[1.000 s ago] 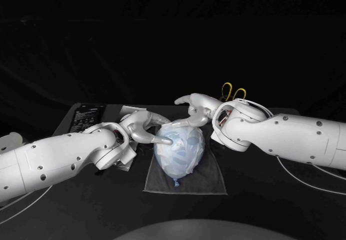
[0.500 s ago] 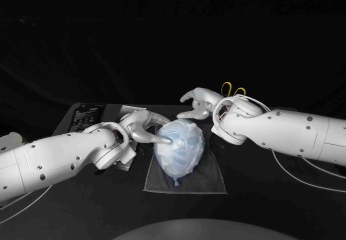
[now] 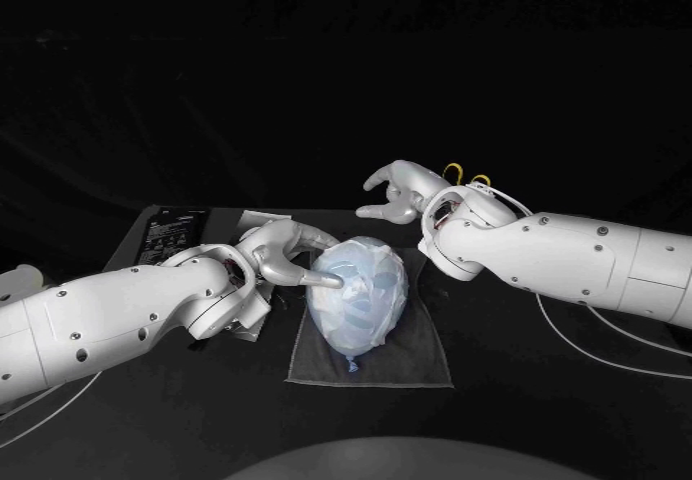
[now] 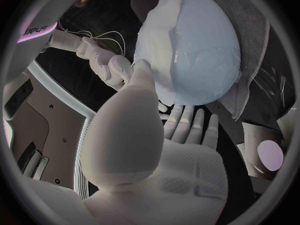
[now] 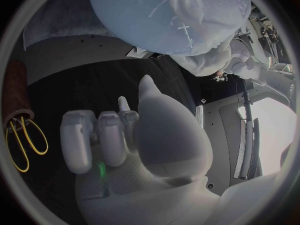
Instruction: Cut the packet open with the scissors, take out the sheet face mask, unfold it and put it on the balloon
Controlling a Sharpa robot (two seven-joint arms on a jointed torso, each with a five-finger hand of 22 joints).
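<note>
A pale blue balloon [image 3: 358, 295] lies on a grey mat [image 3: 378, 360] with the thin white sheet mask draped over it. My left hand [image 3: 293, 256] is at the balloon's left side, one finger touching it and the other fingers [image 4: 187, 125] against its far side. The left wrist view shows that finger against the masked balloon [image 4: 197, 45]. My right hand [image 3: 398, 194] hangs above and behind the balloon, apart from it, with its fingers loosely bent and nothing in them. The right wrist view shows the balloon [image 5: 169, 20] beyond my right hand [image 5: 119, 135]. The yellow-handled scissors [image 3: 464, 181] are behind my right arm.
A black board with white print [image 3: 173, 229] lies at the back left, with a pale flat piece [image 3: 264, 218] beside it. The scissors' yellow loops [image 5: 24, 139] stick out of a brown holder close to my right hand. The mat's front edge lies near the table's middle.
My right hand has come off the balloon's far end and drawn back and slightly down. The left hand and the balloon have stayed where they were.
</note>
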